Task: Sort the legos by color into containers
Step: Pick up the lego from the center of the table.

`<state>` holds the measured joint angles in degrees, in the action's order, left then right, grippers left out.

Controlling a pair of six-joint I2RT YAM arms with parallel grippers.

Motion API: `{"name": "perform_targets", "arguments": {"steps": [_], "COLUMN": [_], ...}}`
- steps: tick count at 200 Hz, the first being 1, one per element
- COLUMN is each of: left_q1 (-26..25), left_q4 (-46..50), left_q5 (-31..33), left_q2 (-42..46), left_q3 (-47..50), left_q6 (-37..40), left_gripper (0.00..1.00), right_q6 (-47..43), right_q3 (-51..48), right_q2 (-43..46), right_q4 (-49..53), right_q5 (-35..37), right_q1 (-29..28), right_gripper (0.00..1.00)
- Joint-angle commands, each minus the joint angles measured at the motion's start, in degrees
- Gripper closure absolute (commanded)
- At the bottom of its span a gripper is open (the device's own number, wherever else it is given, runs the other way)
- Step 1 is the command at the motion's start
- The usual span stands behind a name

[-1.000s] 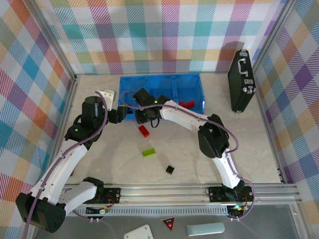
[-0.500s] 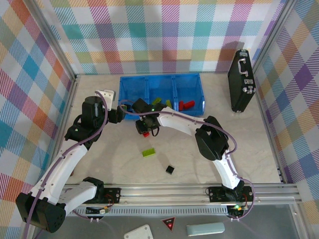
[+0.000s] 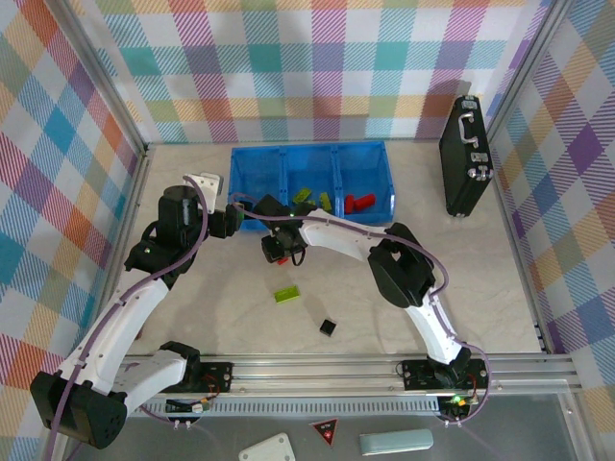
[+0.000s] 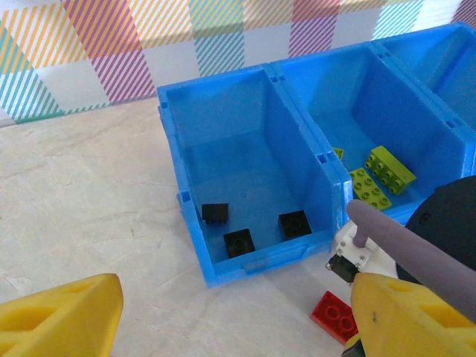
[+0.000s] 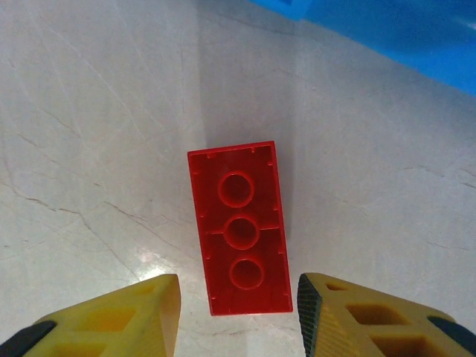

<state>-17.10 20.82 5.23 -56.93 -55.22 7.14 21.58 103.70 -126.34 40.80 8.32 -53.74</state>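
A red lego (image 5: 242,227) lies upside down on the table just in front of the blue tray (image 3: 307,148). My right gripper (image 5: 238,316) hangs right over it, open, one finger on each side of the brick's near end and not touching it. My left gripper (image 4: 238,327) is open and empty to the left of it, facing the tray's left container. That container holds three black legos (image 4: 239,242). The middle one holds lime-green legos (image 4: 390,167), and the right one red legos (image 3: 360,202). A green lego (image 3: 286,295) and a black lego (image 3: 328,327) lie loose on the table.
A black briefcase (image 3: 464,157) stands at the right, by the wall. The right arm's wrist and its grey cable (image 4: 401,249) cross close in front of the left gripper. Checked walls close the table on three sides.
The right gripper has come from the tray's front edge toward me and down over the red lego, and its jaws have widened. The left arm has stayed still.
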Motion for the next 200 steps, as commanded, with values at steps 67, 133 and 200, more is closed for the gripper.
{"name": "perform_targets", "arguments": {"steps": [67, 133, 200], "left_q1": [0.40, 0.39, 0.40], "left_q4": [-1.04, -1.12, -1.13], "left_q5": [-0.11, -0.55, -0.98], "left_q2": [-0.10, -0.29, -0.82], "left_q3": [-0.85, -0.94, -1.05], "left_q6": [0.69, 0.60, 0.43], "left_gripper": [0.20, 0.20, 0.20], "right_q6": [-0.14, -0.30, -0.01], "right_q3": [1.06, 1.17, -0.76], "right_q2": [-3.98, -2.99, 0.61], "right_q4": [1.16, 1.33, 1.49], "right_q5": [-0.43, 0.43, 1.57], "right_q1": [-0.68, -0.79, -0.75], "right_gripper": [0.55, 0.63, 0.65]}}
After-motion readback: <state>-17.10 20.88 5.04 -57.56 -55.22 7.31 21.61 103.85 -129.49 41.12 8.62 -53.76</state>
